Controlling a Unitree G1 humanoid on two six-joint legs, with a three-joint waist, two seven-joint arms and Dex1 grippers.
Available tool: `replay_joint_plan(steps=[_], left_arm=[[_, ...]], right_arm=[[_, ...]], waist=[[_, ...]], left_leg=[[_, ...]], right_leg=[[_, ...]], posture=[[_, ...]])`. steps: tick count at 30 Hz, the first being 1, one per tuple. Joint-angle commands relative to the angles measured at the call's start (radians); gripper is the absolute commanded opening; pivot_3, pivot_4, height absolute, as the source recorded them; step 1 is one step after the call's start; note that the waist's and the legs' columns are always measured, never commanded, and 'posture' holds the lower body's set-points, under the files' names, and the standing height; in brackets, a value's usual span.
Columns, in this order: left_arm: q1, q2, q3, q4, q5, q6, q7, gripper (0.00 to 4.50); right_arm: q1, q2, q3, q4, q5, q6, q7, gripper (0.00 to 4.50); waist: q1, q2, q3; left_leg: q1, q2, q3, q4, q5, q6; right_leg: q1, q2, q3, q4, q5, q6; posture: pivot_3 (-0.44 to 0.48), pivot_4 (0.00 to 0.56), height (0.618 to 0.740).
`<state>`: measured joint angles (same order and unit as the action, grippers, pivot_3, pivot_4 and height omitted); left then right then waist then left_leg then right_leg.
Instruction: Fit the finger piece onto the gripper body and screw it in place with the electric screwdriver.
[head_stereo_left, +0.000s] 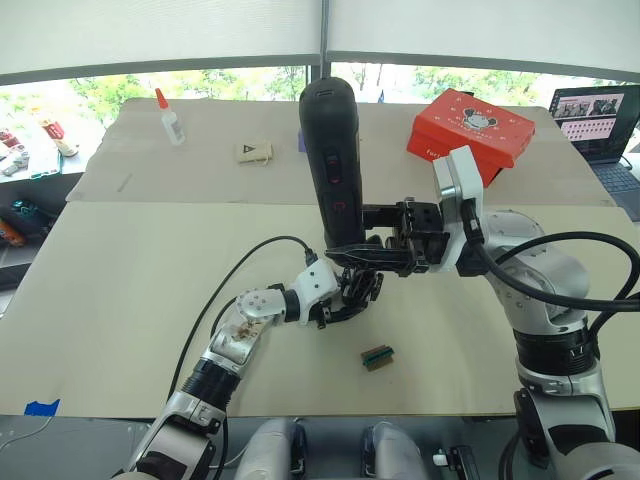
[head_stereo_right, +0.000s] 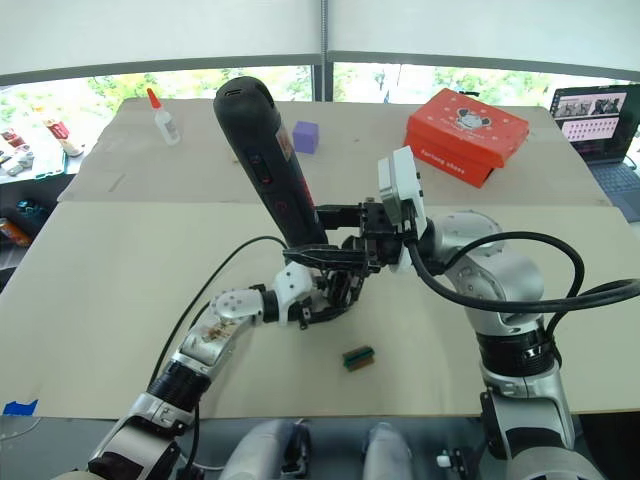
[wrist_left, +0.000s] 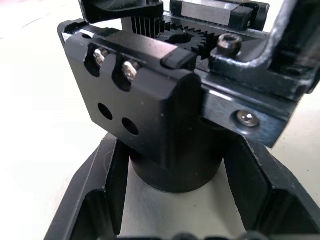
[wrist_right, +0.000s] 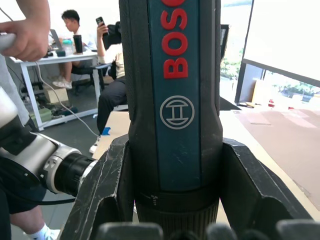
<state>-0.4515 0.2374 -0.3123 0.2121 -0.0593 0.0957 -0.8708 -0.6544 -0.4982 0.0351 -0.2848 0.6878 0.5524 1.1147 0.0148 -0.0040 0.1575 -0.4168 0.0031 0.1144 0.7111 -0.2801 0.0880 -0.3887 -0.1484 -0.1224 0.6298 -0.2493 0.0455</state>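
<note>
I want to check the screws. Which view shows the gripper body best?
The left wrist view: the gripper body sits between the left gripper's fingers, with screws and gear teeth plain. In both eye views it is small and partly hidden under the screwdriver.

This looks like a robotics lab or office workspace: a paper-covered table (head_stereo_left: 120, 290) by large windows (head_stereo_left: 200, 90) holds a laptop (head_stereo_left: 600, 120), a glue bottle (head_stereo_left: 170, 117) and a red box (head_stereo_left: 470, 125), while people (wrist_right: 67, 45) sit at desks (wrist_right: 55, 62) behind.
</note>
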Motion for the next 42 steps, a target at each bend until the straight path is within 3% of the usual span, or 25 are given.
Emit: replay_joint_plan(steps=[1,42], left_arm=[[0.003,-0.003,-0.003,-0.031,-0.007,0.005,-0.001,2.28],[-0.003,-0.013,-0.004,-0.027,-0.004,0.002,0.009,2.28]], right_arm=[[0.0,0.001,-0.018,-0.027,0.012,-0.045,0.013,1.94],[0.007,0.018,0.011,-0.005,-0.011,-0.088,0.011,1.94]], waist=[[0.0,0.0,0.0],[0.0,0.0,0.0]], left_leg=[[0.0,0.0,0.0,0.0,0.0,0.0],[0.0,0.0,0.0,0.0,0.0,0.0]], right_leg=[[0.0,0.0,0.0,0.0,0.0,0.0],[0.0,0.0,0.0,0.0,0.0,0.0]], posture=[[0.0,0.15,0.74],[0.0,0.15,0.74]])
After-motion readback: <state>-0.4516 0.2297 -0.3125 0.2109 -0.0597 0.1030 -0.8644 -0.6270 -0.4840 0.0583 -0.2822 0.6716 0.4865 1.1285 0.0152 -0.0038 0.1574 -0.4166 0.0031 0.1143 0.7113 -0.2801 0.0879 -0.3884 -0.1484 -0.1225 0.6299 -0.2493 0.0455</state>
